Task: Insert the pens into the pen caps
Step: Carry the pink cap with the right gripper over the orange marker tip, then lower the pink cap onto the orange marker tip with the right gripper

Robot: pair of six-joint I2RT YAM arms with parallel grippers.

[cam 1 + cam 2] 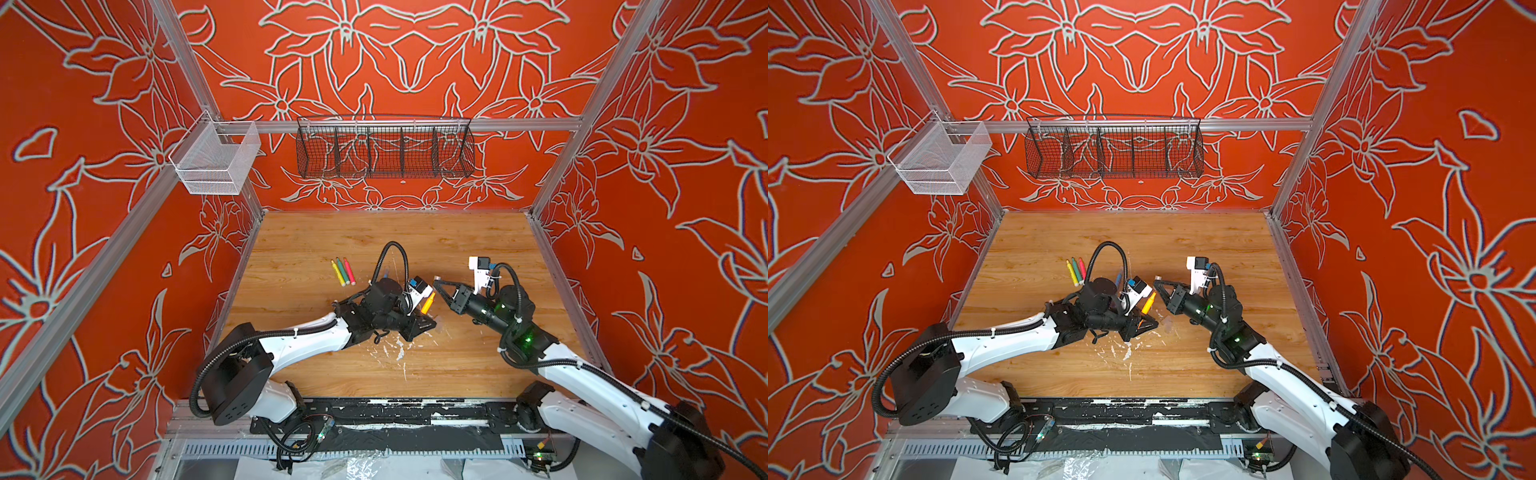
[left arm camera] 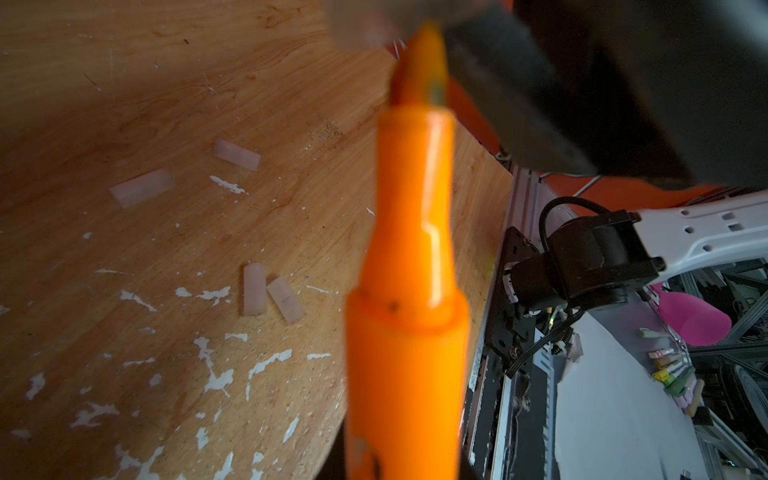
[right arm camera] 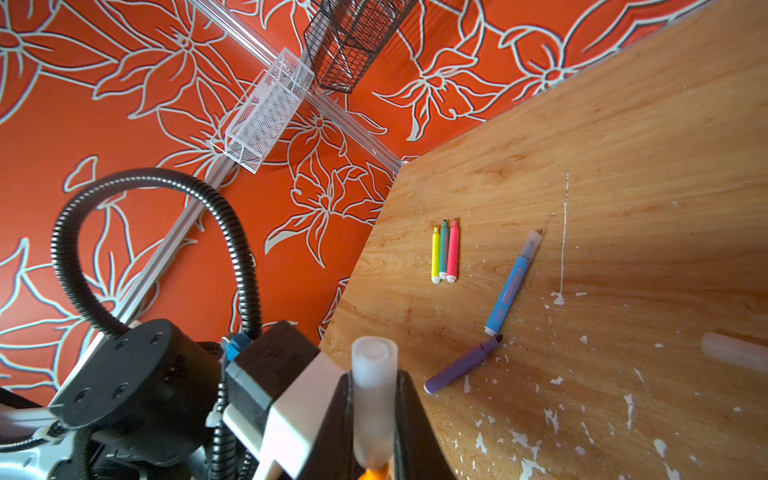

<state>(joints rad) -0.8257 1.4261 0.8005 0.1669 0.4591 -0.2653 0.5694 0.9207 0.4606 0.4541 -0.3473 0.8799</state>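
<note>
- Two grippers meet over the front half of the wooden table [image 1: 332, 232], tips near each other.
- L gripper [image 1: 424, 323]: jaws closed on the orange pen [image 1: 428, 303], gripping its back part. The pen is tilted, tip bare, pointing toward the R gripper [image 1: 437, 285].
- R gripper: jaws closed on one clear pen cap [image 3: 374, 399], held by its sides, w/ one end sticking out past the fingertips.
- In the left wrist view the orange tip is just beside this cap. I cannot tell if it is already inside (too blurred).
- Lying side by side and touching: yellow pen [image 1: 338, 275], green pen [image 1: 343, 269], pink pen [image 1: 350, 272]. They are on the table farther back than the grippers, on the left side in both top views, tips bare.
- On the table, the blue pen [image 3: 509, 291] lies flat w/ a cap on its tip. The purple pen [image 3: 461, 368] lies w/ its bare tip just beside the blue one's back end.
- Four loose caps [image 2: 254, 289] lie on the wood under the L gripper: two touching as a pair, the two others apart.
- White paint flecks [image 1: 399, 353] are scattered on the wood near the front edge.
</note>
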